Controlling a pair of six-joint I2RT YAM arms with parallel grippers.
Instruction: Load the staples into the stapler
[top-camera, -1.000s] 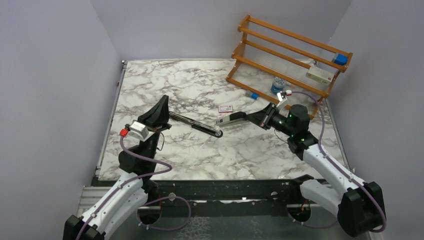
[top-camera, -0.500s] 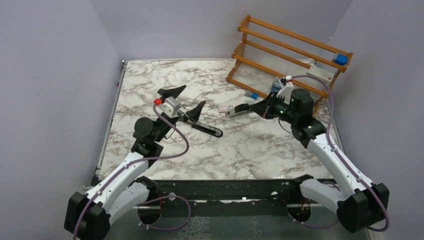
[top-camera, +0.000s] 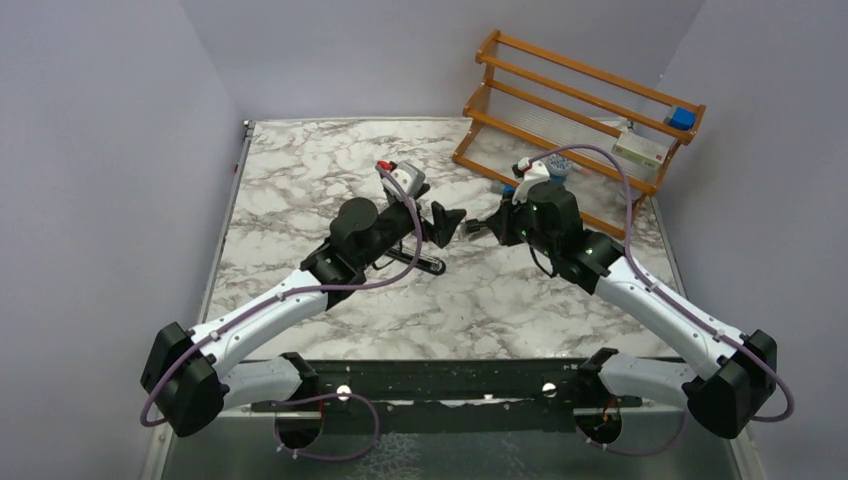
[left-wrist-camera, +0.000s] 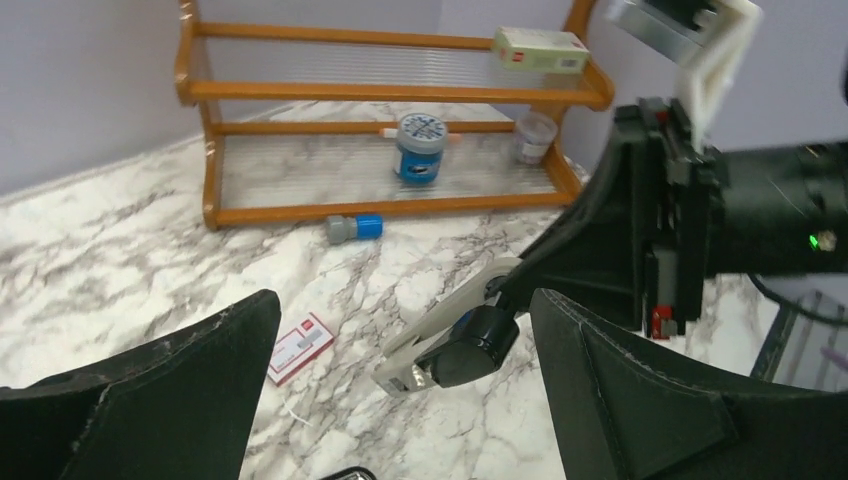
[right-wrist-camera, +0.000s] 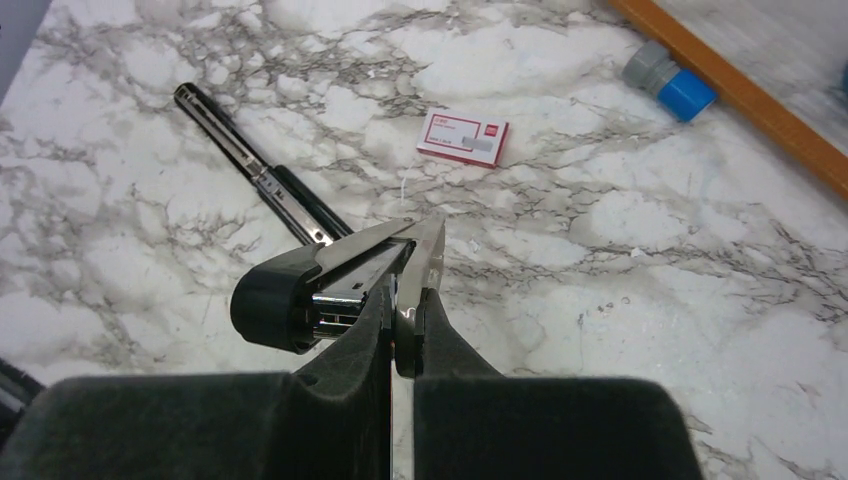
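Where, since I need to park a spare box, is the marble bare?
Bare: the far-left corner of the table, between its left edge and the rack, and the middle of its near edge. Crowded: the centre, where the open left claw, the right claw shut on a stapler piece, the stapler bar and the staples box meet.

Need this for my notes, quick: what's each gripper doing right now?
Left gripper: open, holding nothing.
Right gripper: shut on the black-and-silver stapler part.
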